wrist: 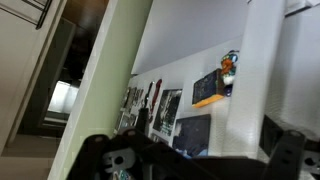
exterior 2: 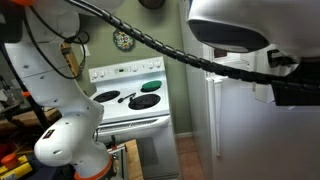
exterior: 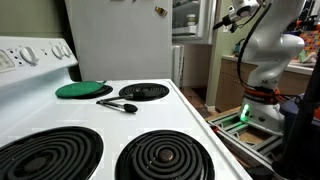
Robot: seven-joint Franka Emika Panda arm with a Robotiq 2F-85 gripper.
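Note:
My gripper (exterior: 226, 16) is raised high in the air at the far right of an exterior view, well away from the stove. In the wrist view its two dark fingers stand wide apart at the bottom edge, and the gripper (wrist: 190, 162) is open and empty. Beyond it is a white fridge side (wrist: 262, 70) with photos (wrist: 165, 112) and an orange and blue magnet (wrist: 212, 90). It touches nothing.
A white stove (exterior: 100, 118) with coil burners (exterior: 165, 157) carries a green round pad (exterior: 83, 90) and a black utensil (exterior: 118, 104). A white fridge (exterior: 120, 40) stands behind it. The stove (exterior 2: 128, 96) and the arm's body (exterior 2: 65, 140) show in an exterior view.

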